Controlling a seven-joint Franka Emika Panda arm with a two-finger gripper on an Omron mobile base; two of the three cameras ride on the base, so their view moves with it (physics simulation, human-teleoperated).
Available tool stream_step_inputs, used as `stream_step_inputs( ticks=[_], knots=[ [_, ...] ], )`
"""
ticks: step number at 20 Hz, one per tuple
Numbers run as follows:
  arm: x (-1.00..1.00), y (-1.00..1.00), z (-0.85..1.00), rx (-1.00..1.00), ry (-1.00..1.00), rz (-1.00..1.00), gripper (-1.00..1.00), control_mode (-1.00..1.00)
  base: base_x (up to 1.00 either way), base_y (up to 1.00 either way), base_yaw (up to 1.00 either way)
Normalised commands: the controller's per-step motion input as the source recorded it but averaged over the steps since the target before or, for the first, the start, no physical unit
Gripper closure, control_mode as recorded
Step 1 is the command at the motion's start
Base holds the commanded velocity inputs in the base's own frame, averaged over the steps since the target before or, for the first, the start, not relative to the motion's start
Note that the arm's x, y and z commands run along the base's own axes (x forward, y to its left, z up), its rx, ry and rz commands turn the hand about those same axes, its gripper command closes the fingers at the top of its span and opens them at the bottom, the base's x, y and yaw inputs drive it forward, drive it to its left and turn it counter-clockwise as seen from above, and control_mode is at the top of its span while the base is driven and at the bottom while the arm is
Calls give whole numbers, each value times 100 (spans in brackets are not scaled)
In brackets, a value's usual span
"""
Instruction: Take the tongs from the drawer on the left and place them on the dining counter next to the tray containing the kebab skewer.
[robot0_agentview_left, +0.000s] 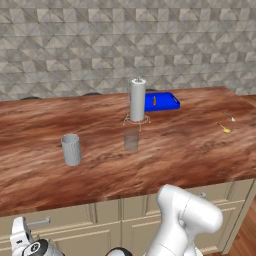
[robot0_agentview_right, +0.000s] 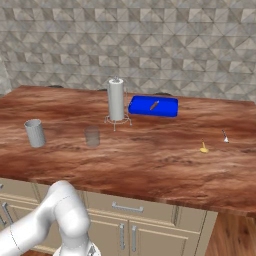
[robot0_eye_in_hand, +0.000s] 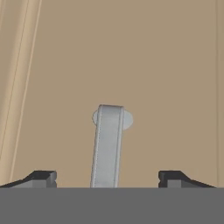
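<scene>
Drawer (robot0_eye_in_hand: 166, 65) front fills the hand view, its silver bar handle (robot0_eye_in_hand: 107, 146) between the spread tool's (robot0_eye_in_hand: 107, 178) fingertips, untouched.

Counter: I see open wood around the tray (robot0_agentview_right: 145, 111) at 3 and 6 o'clock | paper-towel stand (robot0_agentview_right: 116, 100) blocks 9 o'clock | Hand view: drawer (robot0_eye_in_hand: 166, 78) handle (robot0_eye_in_hand: 107, 146) sits between my gripper (robot0_eye_in_hand: 107, 178) tips, room either side.

The gripper (robot0_eye_in_hand: 107, 178) is facing the beige drawer (robot0_eye_in_hand: 166, 78) front. Its fingertips (robot0_eye_in_hand: 43, 177) are standing wide apart, flanking the silver handle (robot0_eye_in_hand: 107, 146).
</scene>
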Motion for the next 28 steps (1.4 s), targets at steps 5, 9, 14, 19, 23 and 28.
stream_step_inputs(
  ticks=[5,9,14,19,23,28],
  knots=[
    [12,0,-24,0,-4,0,-100,-100,0,0,0],
    [29,0,-30,0,-10,0,-100,-100,0,0,0],
    [20,0,-24,0,-10,0,-100,-100,0,0,0],
    [0,0,0,0,0,2,-100,-100,0,0,0],
    [0,0,0,0,0,0,100,-100,0,0,0],
    [0,0,0,0,0,0,100,-100,0,0,0]
  ],
)
